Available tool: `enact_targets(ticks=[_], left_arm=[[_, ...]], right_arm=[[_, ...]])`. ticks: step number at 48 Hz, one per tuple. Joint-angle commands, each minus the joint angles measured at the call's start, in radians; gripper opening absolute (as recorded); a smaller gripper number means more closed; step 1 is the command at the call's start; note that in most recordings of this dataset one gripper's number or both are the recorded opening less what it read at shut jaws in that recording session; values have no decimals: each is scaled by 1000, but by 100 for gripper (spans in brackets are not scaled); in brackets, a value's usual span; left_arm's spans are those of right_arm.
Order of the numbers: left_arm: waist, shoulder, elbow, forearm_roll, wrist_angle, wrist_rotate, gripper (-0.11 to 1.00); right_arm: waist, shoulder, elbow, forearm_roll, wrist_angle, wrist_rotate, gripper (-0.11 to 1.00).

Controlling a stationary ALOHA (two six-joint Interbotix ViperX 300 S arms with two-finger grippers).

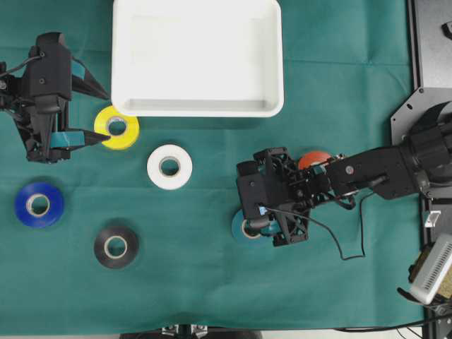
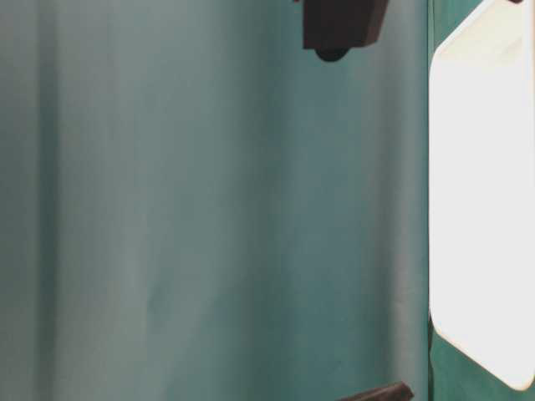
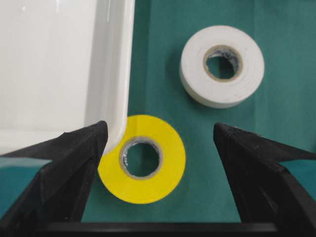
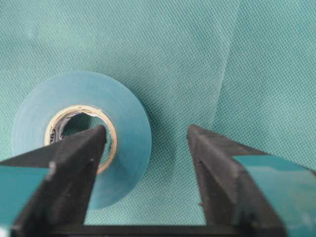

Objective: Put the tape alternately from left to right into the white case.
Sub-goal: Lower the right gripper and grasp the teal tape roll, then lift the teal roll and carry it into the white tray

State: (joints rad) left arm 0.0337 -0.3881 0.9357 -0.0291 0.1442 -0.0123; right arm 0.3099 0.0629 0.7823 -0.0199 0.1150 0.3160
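Observation:
The white case lies empty at the top middle, and its corner overlaps the yellow tape. My left gripper is open, a finger on either side of that yellow tape. White tape, blue tape and black tape lie flat on the cloth. My right gripper is open over the teal tape. One of its fingers sits at the roll's hole and the other stands outside, clear of it. The orange tape is half hidden behind the right arm.
Green cloth covers the table. A black metal base and a white device stand at the right edge. In the table-level view the case fills the right side and a dark part hangs at the top.

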Motion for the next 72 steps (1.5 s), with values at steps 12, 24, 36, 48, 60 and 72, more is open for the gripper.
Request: enact_targets(ticks=[12,24,36,48,60,72], left_arm=[[3,-15,-5,0,-9,0,75],[3,-17,-5,0,-9,0,75],[2,-15,-6,0,-9,-2,75],[3,-17,-5,0,-9,-2,75],[3,-15,-6,0,-9,-3,75],[2,-17,-6,0,-9,-3,75]], right_arm=[[5,-11,-28,-5,-6,2,22],[5,-12,-29,-5,-5,2,22],[5,-60,-35,-5,15,2,22],[3,-186,-44,-5,80,3,22],[-14,-259,-46,-5,110,3,22],[-58,-259,-46,-5,110,3,22]])
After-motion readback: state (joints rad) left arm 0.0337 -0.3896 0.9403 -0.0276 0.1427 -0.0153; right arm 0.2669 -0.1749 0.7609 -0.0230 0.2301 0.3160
